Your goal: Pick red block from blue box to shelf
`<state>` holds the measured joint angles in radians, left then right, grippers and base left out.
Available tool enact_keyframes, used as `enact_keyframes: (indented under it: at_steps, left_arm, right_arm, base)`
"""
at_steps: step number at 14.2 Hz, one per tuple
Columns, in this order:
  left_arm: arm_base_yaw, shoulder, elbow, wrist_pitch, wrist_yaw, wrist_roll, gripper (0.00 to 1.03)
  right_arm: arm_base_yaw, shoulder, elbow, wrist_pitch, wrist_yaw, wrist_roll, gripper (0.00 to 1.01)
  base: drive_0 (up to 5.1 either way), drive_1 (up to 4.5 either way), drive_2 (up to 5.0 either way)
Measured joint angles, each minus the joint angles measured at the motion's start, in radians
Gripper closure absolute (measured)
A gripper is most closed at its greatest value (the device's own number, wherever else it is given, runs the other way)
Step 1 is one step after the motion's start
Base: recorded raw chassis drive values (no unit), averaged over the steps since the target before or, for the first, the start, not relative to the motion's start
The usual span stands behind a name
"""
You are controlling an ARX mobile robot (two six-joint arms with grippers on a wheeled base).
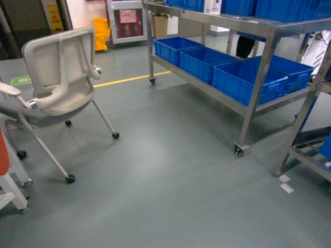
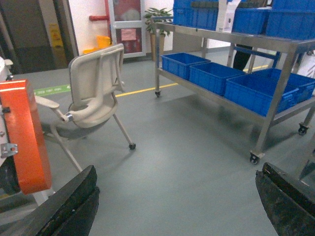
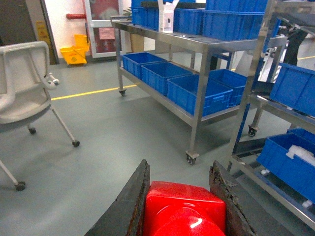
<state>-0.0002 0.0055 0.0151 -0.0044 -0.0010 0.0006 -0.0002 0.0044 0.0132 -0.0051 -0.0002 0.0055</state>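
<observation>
The red block [image 3: 184, 206] is a glossy red brick with a round stud, held low in the right wrist view between the two dark fingers of my right gripper [image 3: 180, 169], which is shut on it above the grey floor. My left gripper [image 2: 177, 169] is open, its fingers spread wide with only floor between them. The stainless-steel shelf [image 1: 264, 57] stands on castors at the back right, and it also shows in the left wrist view [image 2: 280, 73] and ahead of the block [image 3: 202, 83]. Blue boxes are in view. Neither gripper shows in the head view.
Dark blue crates [image 1: 245, 82] fill the shelf's lower tier. A second steel rack [image 1: 310, 103] stands at the far right, also holding crates [image 3: 290, 157]. A white wheeled chair [image 1: 62, 77] is at the left, beside an orange-panelled object [image 2: 24, 137]. A yellow line [image 1: 129, 79] crosses the floor.
</observation>
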Motion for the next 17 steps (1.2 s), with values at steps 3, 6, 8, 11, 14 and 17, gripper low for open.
enact_keyframes:
  at_steps: [3,6,8,11,14,17]
  left_arm:
    - [0.000,0.000,0.000,0.000,0.000,0.000,0.05]
    - [0.000,0.000,0.000,0.000,0.000,0.000,0.05]
    - [0.000,0.000,0.000,0.000,0.000,0.000,0.05]
    - [0.000,0.000,0.000,0.000,0.000,0.000,0.05]
    - [0.000,0.000,0.000,0.000,0.000,0.000,0.05]
    - [0.000,0.000,0.000,0.000,0.000,0.000,0.05]
  right_arm:
    - [0.000,0.000,0.000,0.000,0.000,0.000,0.72]
    - [0.000,0.000,0.000,0.000,0.000,0.000,0.72]
    - [0.000,0.000,0.000,0.000,0.000,0.000,0.72]
    - [0.000,0.000,0.000,0.000,0.000,0.000,0.72]
    - [0.000,0.000,0.000,0.000,0.000,0.000,0.72]
    - [0.000,0.000,0.000,0.000,0.000,0.000,0.72]
  base:
    - [-1.5,-1.54,-1.5]
    - [-1.6,-1.60,-1.6]
    - [-1.7,-1.74,-1.7]
    - [-1.6,-1.57,-1.6]
    - [-1.7,-1.65,-1.7]
    - [-1.6,-1.57,-1.6]
